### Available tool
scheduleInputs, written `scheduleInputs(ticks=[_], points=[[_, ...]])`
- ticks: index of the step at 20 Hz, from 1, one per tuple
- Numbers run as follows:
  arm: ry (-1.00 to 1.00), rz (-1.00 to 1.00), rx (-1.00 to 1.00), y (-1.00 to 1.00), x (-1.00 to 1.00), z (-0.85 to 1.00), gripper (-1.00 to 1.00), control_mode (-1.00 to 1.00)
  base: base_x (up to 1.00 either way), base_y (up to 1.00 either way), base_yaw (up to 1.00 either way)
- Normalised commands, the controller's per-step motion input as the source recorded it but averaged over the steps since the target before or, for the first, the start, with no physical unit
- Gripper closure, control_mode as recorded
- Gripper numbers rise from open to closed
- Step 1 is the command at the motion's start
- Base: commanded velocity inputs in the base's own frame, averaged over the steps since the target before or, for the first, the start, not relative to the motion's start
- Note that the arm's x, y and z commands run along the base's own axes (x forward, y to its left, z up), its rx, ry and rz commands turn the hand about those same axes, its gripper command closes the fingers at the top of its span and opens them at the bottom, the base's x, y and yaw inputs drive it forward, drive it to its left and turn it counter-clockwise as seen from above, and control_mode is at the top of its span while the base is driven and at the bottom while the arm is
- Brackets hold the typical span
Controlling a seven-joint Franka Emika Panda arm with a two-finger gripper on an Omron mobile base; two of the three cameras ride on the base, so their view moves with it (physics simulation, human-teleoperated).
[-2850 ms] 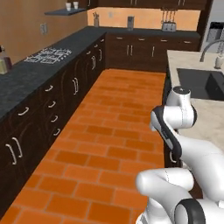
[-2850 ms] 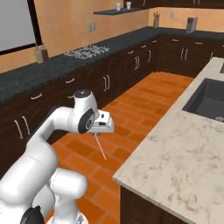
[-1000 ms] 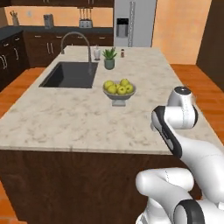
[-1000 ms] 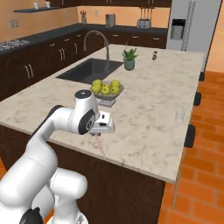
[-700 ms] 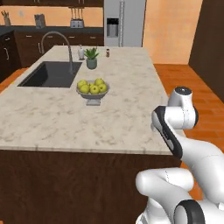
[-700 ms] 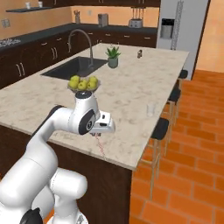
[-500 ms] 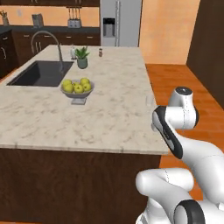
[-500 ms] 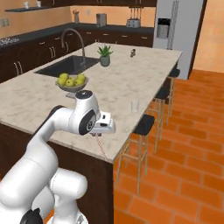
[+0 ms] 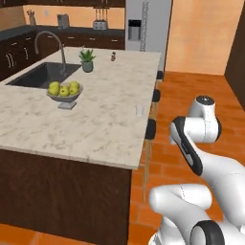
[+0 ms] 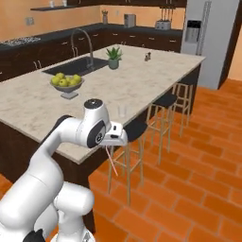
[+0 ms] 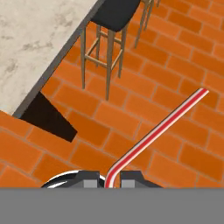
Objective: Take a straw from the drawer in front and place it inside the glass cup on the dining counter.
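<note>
Left base view: the dining counter [image 9: 95, 129] stretches ahead with the glass cup [image 9: 139, 110] standing near its right edge, well apart from the fruit bowl [image 9: 65, 93], the potted plant [image 9: 86, 60] and the sink [image 9: 40, 75]. Dark stools [image 9: 151, 129] line the right side over the brick floor [image 9: 191, 91].

Right base view: the gripper [image 10: 113, 142] hangs beside the counter's near corner, off the top, with the straw [image 10: 112, 163] slanting down from it towards the floor. The cup [image 10: 122, 111] stands on the counter just beyond the hand, near the edge above a stool [image 10: 135, 132].

Hand view: the two fingers [image 11: 89, 180] stand a little apart with the straw's [image 11: 153, 133] bent end between them; the straw runs up and right over the bricks, with a stool [image 11: 114, 13] and the counter edge [image 11: 39, 43] at upper left
</note>
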Motion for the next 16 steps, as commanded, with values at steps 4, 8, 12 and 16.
scheduleInputs(ticks=[4,8,12,16], points=[[0.0,0.0,0.0,0.0,0.0,0.0,1.0,1.0,0.26,-0.94,0.42],[0.0,0.0,0.0,0.0,0.0,0.0,1.0,1.0,0.25,-0.88,0.45],[0.0,0.0,0.0,0.0,0.0,0.0,1.0,1.0,0.21,-0.81,0.49],[0.0,0.0,0.0,0.0,0.0,0.0,1.0,1.0,0.11,-0.79,0.5]])
